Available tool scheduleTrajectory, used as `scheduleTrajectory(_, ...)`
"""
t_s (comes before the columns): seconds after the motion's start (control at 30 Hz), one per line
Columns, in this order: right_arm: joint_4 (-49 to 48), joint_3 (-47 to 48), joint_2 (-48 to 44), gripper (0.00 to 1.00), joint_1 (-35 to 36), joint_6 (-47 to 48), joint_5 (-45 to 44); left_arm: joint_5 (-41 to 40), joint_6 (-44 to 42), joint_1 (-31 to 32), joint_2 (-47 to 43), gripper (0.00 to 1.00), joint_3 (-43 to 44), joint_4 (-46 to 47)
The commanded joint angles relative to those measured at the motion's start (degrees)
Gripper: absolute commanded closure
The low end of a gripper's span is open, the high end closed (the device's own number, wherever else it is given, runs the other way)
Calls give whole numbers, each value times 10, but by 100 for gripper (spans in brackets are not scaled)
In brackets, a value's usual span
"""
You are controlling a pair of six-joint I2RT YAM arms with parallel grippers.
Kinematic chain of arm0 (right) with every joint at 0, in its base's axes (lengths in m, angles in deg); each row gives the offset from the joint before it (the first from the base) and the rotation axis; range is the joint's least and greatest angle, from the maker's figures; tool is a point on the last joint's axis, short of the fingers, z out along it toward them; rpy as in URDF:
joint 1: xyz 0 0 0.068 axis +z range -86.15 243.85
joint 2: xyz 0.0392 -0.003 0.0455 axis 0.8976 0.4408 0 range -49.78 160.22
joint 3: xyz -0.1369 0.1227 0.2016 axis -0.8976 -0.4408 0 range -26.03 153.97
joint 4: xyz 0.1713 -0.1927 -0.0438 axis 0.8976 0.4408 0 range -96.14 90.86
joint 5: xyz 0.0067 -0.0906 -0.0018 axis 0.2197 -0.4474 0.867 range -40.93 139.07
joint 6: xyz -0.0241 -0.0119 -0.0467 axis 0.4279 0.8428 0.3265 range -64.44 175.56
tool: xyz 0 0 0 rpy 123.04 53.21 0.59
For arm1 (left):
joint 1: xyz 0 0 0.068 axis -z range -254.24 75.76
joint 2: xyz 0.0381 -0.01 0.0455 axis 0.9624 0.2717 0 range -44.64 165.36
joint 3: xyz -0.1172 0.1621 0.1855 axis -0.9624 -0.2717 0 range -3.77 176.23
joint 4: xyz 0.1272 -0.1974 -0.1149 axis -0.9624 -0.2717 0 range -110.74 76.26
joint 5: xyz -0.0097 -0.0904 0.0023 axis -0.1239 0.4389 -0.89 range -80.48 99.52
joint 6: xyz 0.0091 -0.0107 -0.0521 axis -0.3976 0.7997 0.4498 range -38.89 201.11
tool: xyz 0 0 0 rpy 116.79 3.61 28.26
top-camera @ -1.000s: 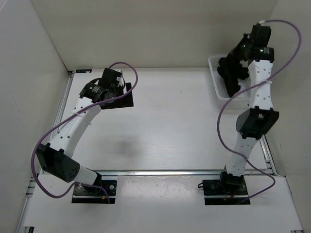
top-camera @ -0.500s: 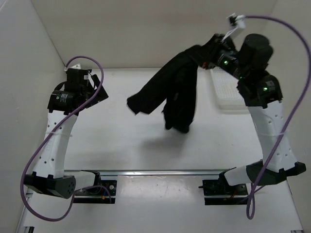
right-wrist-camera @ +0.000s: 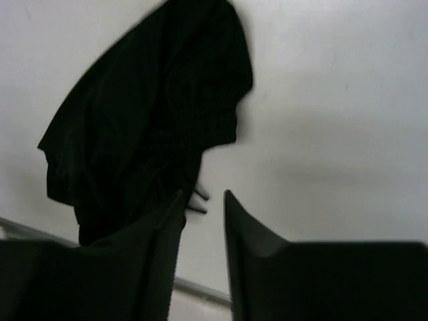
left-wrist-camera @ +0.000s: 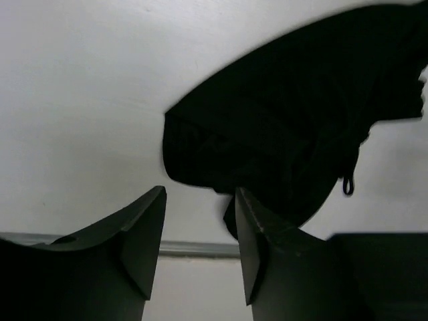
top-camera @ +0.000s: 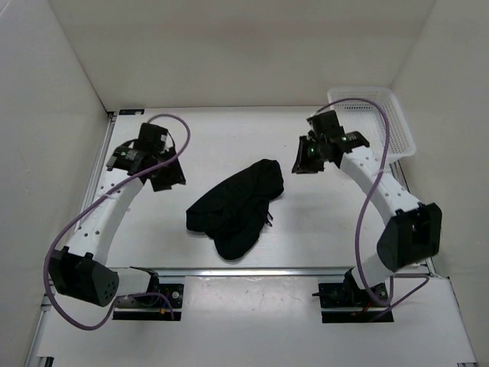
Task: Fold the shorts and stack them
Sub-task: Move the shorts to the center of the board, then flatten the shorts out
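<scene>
My left gripper hangs over the left side of the table, jaws open and empty, with bare room around it. The shorts lie bunched in the middle, their long way running near-left to far-right. My right gripper sits just beside their far-right end, jaws a little apart and empty. The basket fills the far right corner.

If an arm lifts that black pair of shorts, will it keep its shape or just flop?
Probably flop: the shorts lie in a crumpled heap with soft folds, so they'd likely sag from wherever they're pinched. Pushed, they'd likely bunch rather than slide whole. The thin drawstring may dangle.
</scene>
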Motion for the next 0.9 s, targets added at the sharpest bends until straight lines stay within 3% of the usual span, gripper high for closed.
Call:
scheduleTrajectory(0.0,-24,-79,-86,79,22,-2,-13,60,20,48,-13,47,-56,39)
scheduleTrajectory(0.03,-24,-99,-86,81,28,-2,-13,66,28,63,-13,63,-68,49)
scheduleTrajectory(0.07,-29,-115,-93,81,34,-7,-18,66,36,95,5,65,-78,62)
scheduleTrajectory(0.13,-43,-153,-93,66,45,-14,-10,73,56,124,29,63,-85,68)
scheduleTrajectory(0.17,-48,-160,-93,57,52,-14,-5,79,63,136,43,53,-85,75)
scheduleTrajectory(0.2,-59,-160,-83,35,52,-21,4,79,68,155,78,48,-74,75)
scheduleTrajectory(0.23,-65,-165,-75,27,52,-21,4,79,68,164,95,43,-66,83)
scheduleTrajectory(0.3,-70,-159,-46,19,47,-27,10,79,68,177,153,21,-31,83)
scheduleTrajectory(0.33,-84,-158,-36,14,41,-33,16,79,68,183,169,14,-20,83)
scheduleTrajectory(0.37,-92,-151,-15,14,36,-33,27,79,68,183,182,7,-10,83)
scheduleTrajectory(0.43,-116,-144,6,14,17,-44,61,79,68,196,220,2,14,83)
scheduleTrajectory(0.57,-146,-125,77,14,-2,-49,100,72,63,196,280,2,43,83)
scheduleTrajectory(0.67,-156,-99,127,15,-8,-49,107,72,63,196,315,10,64,83)
scheduleTrajectory(0.77,-180,-93,160,20,-8,-65,99,72,57,196,329,28,77,83)
scheduleTrajectory(0.8,-185,-87,167,26,-13,-65,107,72,57,196,329,34,83,83)
scheduleTrajectory(0.83,-192,-81,174,30,-13,-65,115,72,57,196,329,49,83,83)
scheduleTrajectory(0.87,-199,-81,186,34,-13,-71,123,72,57,196,334,58,88,83)
